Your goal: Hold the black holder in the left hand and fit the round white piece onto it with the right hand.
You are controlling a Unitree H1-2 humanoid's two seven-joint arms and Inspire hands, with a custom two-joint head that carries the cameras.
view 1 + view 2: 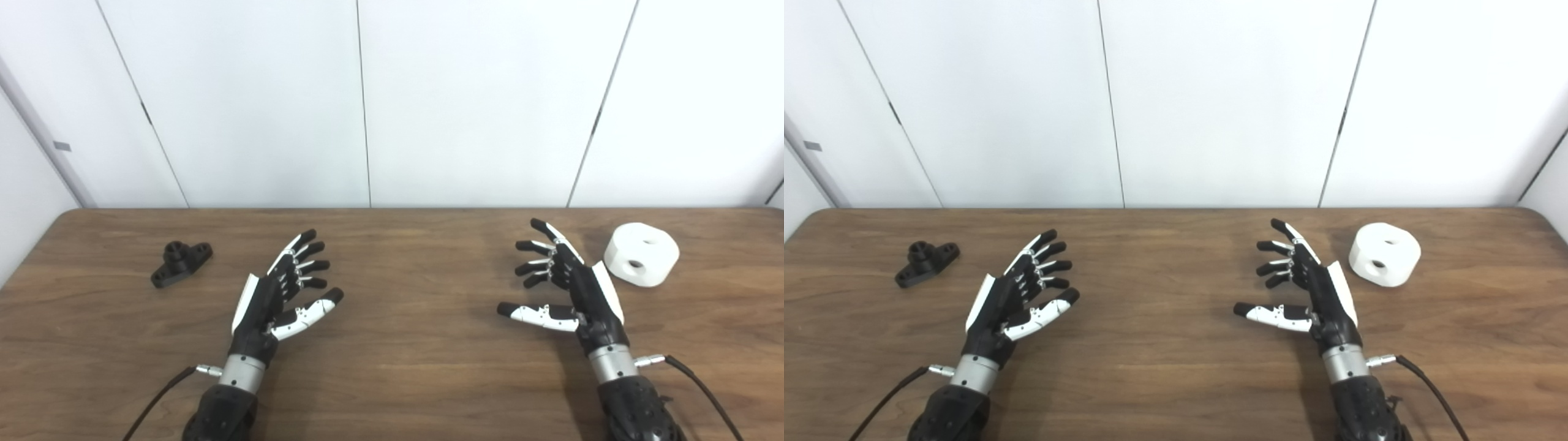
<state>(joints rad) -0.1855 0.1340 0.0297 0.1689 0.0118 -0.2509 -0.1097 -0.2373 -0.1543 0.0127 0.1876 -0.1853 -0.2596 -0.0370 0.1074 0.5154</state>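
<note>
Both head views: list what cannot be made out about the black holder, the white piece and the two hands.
- Black holder: small in both views; its underside lies against the table, and the depth of its raised collar cannot be judged.
- White piece: two holes show; its far side and base are turned away.
- Left hand and right hand: open, but both forearms are cut off by the bottom edge.

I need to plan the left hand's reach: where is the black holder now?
The black holder lies on the table's far left in both eye views, beyond and left of the open left hand, untouched.
</note>
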